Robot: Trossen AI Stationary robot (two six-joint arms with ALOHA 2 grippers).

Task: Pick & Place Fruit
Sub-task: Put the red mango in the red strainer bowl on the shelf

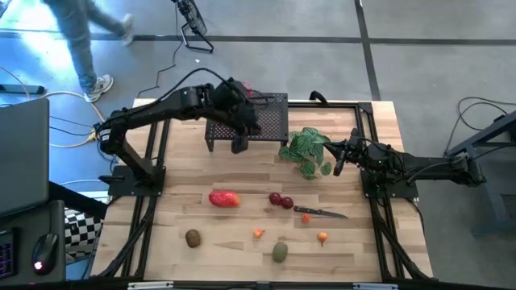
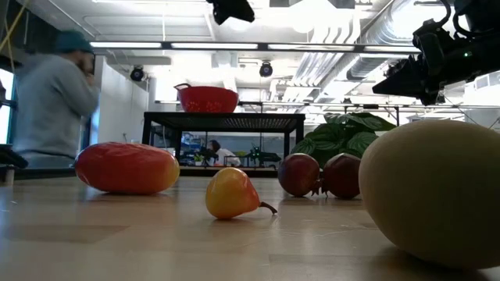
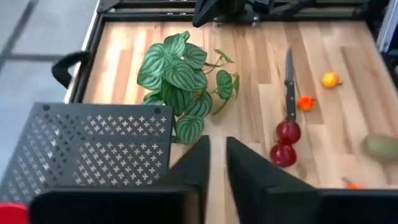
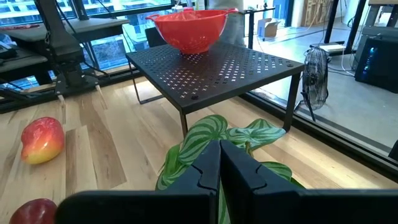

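The glossy red oblong fruit [image 1: 224,199], blushed yellow at one end, lies on the pale wooden slatted table [image 1: 177,217] with its long axis running nine to three o'clock in the high view. Toward three o'clock of it sit the two smooth dark-red round fruits [image 1: 280,200], touching, side by side. At seven o'clock of the red one rests the brown oval fruit [image 1: 193,238], and toward the table's six o'clock edge lies the matte olive-green oval fruit [image 1: 280,252], its long axis roughly twelve to six. Between them is one tiny orange pear-shaped fruit [image 1: 258,234], whose thin stem shows in the low view; of the two other tiny orange fruits, one lies toward two to three o'clock of the green one and one just below the knife's handle. A black-handled steel knife [image 1: 320,213] lies nine to three just beside the round pair. The left gripper [image 1: 239,145] hangs empty at the six o'clock edge of the black perforated metal stand [image 1: 274,119], its flat dark fingers nearly together with a narrow gap. The right gripper [image 1: 339,163], fingers pressed together and empty, hovers beside the striped green leafy plant [image 1: 308,150].
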